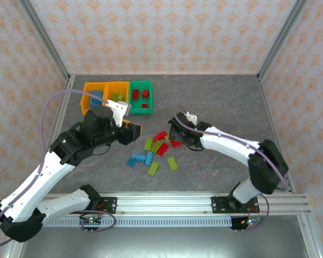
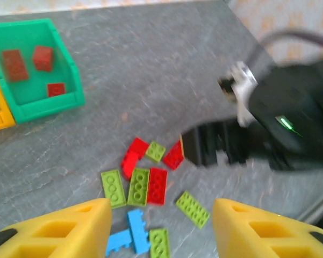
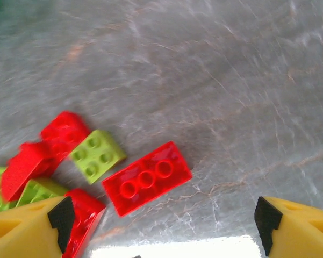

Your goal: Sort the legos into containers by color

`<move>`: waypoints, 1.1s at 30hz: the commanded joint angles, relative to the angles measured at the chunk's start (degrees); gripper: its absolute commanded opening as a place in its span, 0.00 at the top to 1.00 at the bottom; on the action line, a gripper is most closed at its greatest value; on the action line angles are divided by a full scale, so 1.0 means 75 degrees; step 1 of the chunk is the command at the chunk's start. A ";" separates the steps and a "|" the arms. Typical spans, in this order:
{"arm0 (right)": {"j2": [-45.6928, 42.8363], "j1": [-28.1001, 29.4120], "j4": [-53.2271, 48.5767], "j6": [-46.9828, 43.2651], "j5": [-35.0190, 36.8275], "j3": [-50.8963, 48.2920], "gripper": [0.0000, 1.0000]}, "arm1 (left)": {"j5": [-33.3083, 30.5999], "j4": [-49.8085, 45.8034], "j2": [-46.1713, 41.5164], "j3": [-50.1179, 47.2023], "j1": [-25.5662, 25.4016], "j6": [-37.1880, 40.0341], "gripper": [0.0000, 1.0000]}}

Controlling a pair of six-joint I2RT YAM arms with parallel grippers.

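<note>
Right wrist view: the right gripper (image 3: 161,223), jaws standing wide and empty, is hovering over the grey table (image 3: 231,80). A flat red brick (image 3: 146,177) is lying slantwise just ahead at 12 o'clock, with a lime brick (image 3: 97,155) almost touching it at 10 o'clock. The red brick is looking like the next pick. A clean grasp is probably calling for a wrist turn, so the fingers close across its narrow width and drop clear of the lime neighbour. The left gripper (image 2: 161,215), also parted and carrying nothing, is hanging above the loose legos (image 1: 157,150) mid-table. Farther back, at 11 o'clock from the pile, the green bin (image 1: 141,110), holding red pieces (image 1: 135,94), is sitting beside two orange bins (image 1: 106,86).
</note>
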 commanded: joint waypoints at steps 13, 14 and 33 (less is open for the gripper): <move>0.1847 -0.0019 -0.0601 0.3823 -0.0553 0.0790 0.26 | -0.1682 -0.1085 -0.0073 -0.1092 -0.0095 0.0877 0.20; 0.1887 -0.0020 -0.0577 0.3847 -0.0618 0.0786 0.28 | -0.1734 -0.1073 -0.0092 -0.1109 -0.0092 0.0851 0.19; -0.0242 0.0457 0.0629 0.2223 0.1047 -0.0057 0.78 | -0.2258 -0.1037 -0.0433 -0.1168 -0.0095 0.0796 0.16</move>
